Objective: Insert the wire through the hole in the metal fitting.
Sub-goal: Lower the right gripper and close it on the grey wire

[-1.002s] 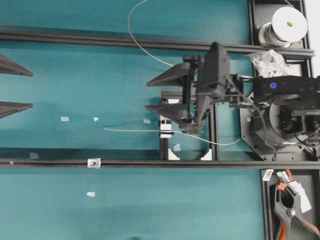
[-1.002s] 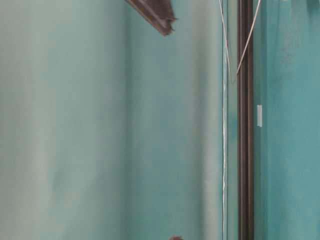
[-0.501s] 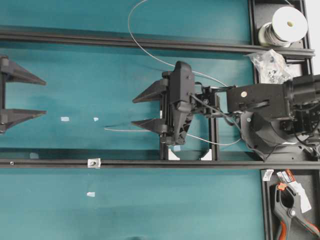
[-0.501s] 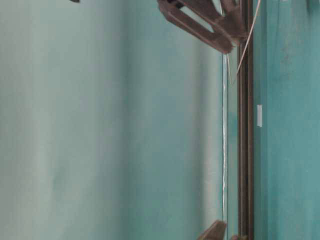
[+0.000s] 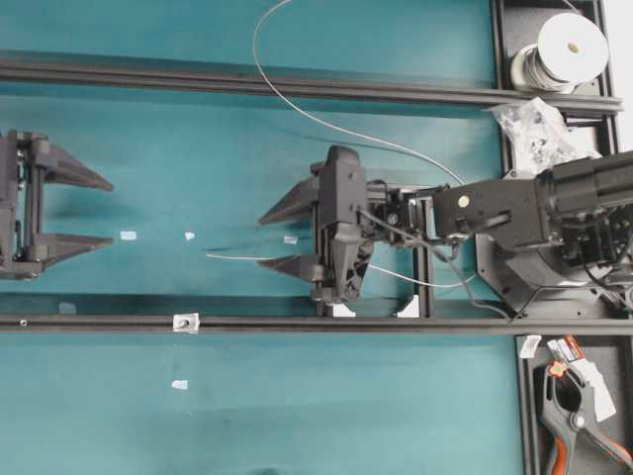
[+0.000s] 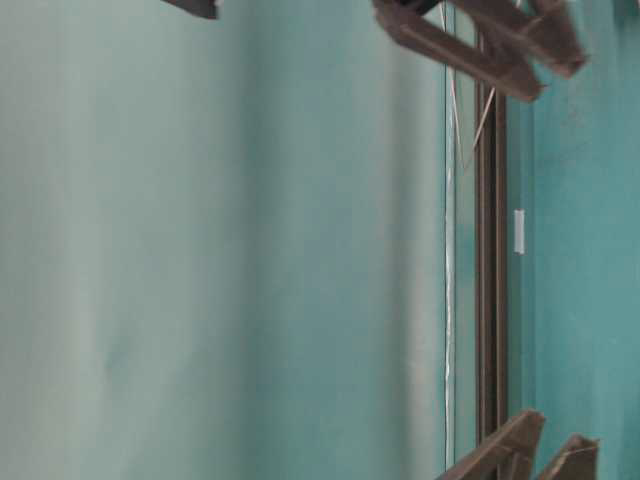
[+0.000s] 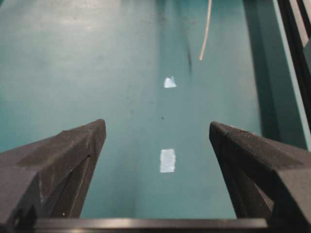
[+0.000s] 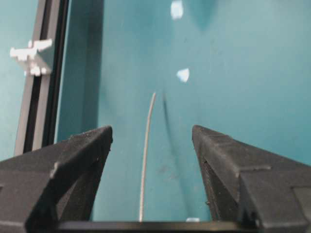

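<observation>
Near the worktop's middle, your right end effector (image 5: 282, 236) hangs wide open and empty over the wire (image 5: 237, 257); lower squarely, pinching behind its free tip. Left end effector (image 5: 94, 210) gapes empty; the fitting (image 5: 185, 322) sits on the front rail (image 5: 396, 324).

One camera looks straight down on the whole teal table (image 5: 247, 416). Another sits low at table level, turned sideways. My two wrist cameras look forward, close to the surface, and both share the wire (image 8: 146, 145) tip with the overhead view.
</observation>
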You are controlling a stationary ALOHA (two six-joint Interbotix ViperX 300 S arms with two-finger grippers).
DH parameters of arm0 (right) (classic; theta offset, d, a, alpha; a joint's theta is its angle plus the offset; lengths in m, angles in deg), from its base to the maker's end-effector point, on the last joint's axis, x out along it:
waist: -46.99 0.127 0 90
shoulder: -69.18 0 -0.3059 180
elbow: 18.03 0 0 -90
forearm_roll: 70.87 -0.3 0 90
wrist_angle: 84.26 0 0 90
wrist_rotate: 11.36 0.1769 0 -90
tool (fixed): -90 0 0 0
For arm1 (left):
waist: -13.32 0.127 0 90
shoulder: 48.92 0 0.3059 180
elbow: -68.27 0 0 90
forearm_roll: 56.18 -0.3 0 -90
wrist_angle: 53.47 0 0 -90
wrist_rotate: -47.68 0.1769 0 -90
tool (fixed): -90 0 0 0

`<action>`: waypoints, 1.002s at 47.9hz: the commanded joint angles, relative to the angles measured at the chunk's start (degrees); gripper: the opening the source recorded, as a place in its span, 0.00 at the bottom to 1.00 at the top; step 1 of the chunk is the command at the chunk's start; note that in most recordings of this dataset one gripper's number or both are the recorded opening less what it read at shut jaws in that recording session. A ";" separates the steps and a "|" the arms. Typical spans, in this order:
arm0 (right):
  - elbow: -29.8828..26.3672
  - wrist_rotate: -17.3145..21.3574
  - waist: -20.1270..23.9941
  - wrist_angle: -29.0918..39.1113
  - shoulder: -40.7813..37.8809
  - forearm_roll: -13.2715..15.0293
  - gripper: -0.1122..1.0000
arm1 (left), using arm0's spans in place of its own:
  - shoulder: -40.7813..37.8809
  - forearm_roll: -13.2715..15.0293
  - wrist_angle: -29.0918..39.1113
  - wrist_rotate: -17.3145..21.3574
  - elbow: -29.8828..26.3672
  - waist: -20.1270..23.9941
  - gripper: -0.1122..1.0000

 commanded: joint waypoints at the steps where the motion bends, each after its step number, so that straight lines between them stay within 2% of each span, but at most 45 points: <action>1: -1.05 0.53 0.44 -0.79 -0.62 -0.18 0.79 | -0.35 0.18 -1.32 -0.09 -0.62 -0.79 0.78; 25: -2.64 2.02 0.88 -2.37 -5.71 -0.18 0.79 | -0.53 0.26 -1.67 -0.09 -0.88 -1.32 0.77; 48: -4.57 2.37 0.88 -2.20 -8.88 -0.18 0.74 | -0.53 0.35 -1.58 -0.09 -1.14 -1.41 0.77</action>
